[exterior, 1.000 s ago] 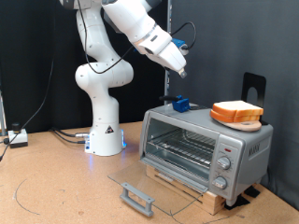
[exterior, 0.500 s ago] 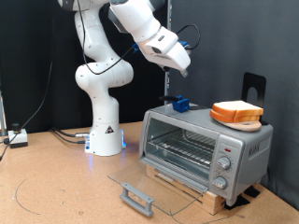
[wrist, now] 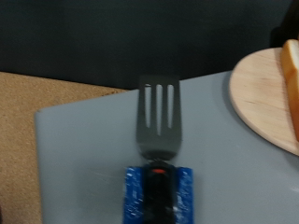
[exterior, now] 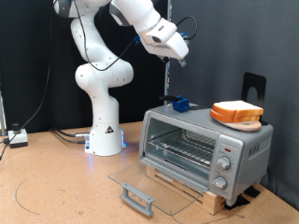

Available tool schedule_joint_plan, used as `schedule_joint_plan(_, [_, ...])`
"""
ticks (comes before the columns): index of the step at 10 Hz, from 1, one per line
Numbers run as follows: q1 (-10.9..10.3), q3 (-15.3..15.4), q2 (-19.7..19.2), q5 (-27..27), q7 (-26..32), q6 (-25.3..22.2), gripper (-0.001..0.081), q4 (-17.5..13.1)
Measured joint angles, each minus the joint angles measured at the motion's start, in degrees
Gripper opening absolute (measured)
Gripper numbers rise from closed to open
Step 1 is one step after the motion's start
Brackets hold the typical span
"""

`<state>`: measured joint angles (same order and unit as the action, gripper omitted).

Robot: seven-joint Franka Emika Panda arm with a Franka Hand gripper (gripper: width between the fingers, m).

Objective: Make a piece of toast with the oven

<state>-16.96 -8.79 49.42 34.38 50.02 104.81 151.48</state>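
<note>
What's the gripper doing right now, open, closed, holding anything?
Gripper: high above the oven, nothing visibly held; fully open.

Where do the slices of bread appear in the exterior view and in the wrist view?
Exterior view: two stacked slices of bread lie on a round wooden plate on top of the oven.
Wrist view: only their edge shows, cut by the frame.
Shared landmark: the blue spatula holder.
</note>
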Motion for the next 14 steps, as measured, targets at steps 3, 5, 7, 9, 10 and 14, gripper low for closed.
schedule_joint_plan(3, [0.78,0.83,4.26,-1.04,-3.65,-1.47,0.0807,2.36])
schedule_joint_plan(5, [0.75,1.31,4.10,-1.40,-3.64,-0.61,0.0807,2.37])
schedule_joint_plan(7, [0.74,4.29,1.96,-4.94,-3.77,0.76,0.0807,1.75])
schedule_joint_plan(9, [0.74,7.07,-2.68,-7.01,-5.50,1.26,0.0807,-0.36])
schedule_joint_plan(10, [0.69,7.44,-5.23,-6.88,-5.75,1.25,0.0807,-1.39])
schedule_joint_plan(14, [0.70,8.42,-7.25,-7.42,-5.61,4.07,0.0807,-1.08])
